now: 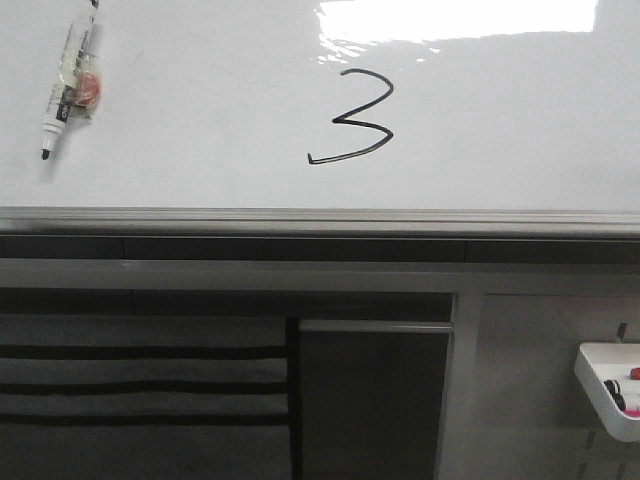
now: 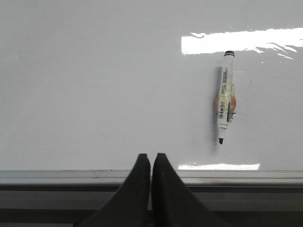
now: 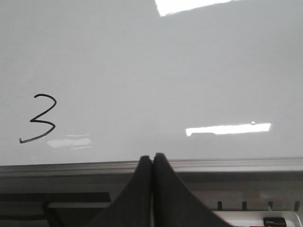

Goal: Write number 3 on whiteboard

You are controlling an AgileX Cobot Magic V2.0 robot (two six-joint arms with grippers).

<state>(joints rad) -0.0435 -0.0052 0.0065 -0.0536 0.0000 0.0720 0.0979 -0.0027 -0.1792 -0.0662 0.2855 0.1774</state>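
Observation:
A black hand-drawn number 3 (image 1: 355,118) stands on the glossy whiteboard (image 1: 210,110), right of its middle; it also shows in the right wrist view (image 3: 41,118). A white marker with a black tip (image 1: 68,82) lies uncapped on the board at the far left, tip toward the grey edge rail (image 1: 320,218); it also shows in the left wrist view (image 2: 226,97). My left gripper (image 2: 151,157) is shut and empty above the board's edge rail, well apart from the marker. My right gripper (image 3: 152,157) is shut and empty above the rail, away from the 3. Neither gripper shows in the front view.
Bright light glare (image 1: 455,20) lies on the board's far side. Below the rail are grey cabinet panels (image 1: 375,400) and dark slats (image 1: 140,385). A white tray (image 1: 612,385) with small items hangs at the lower right.

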